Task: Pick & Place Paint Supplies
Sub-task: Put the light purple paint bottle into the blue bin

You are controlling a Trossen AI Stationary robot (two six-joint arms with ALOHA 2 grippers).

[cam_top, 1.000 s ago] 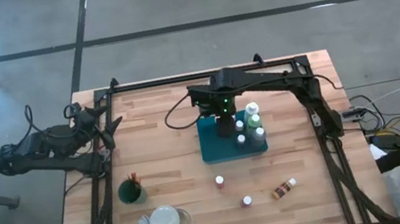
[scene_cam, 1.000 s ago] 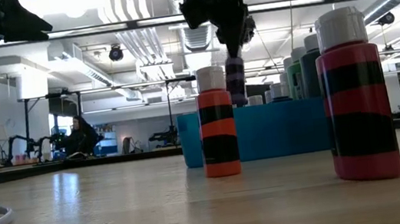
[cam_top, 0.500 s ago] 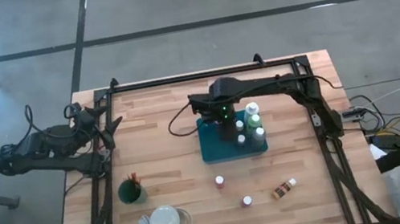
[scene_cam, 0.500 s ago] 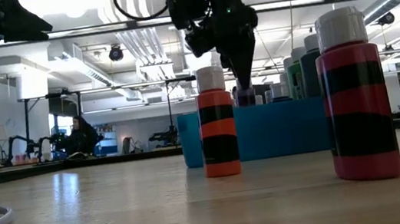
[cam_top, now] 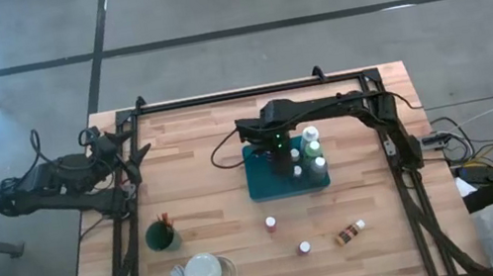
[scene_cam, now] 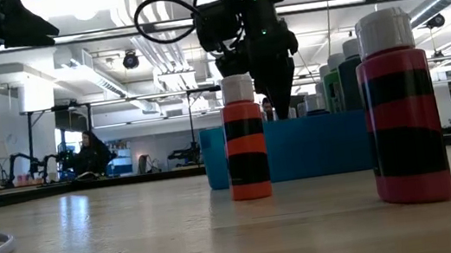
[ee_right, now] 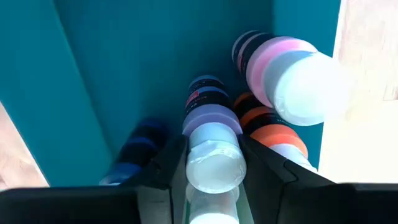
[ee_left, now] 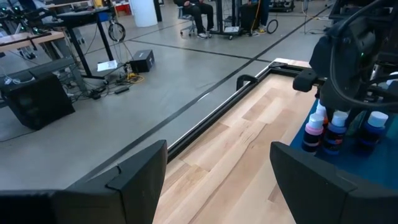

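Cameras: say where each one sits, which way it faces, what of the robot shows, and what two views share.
High view: overhead, facing straight down; both arms, teal tray.
Low view: table height, facing level across; right gripper dipping into the tray.
Left wrist view: on the parked left arm, facing across the table; its open left gripper.
Right wrist view: facing down into the tray; right gripper holding the purple bottle.
Shared: high and low views show the orange-red bottle.

high: overhead | low: tabletop-level (both share tray [cam_top: 264, 183]) | wrists: close
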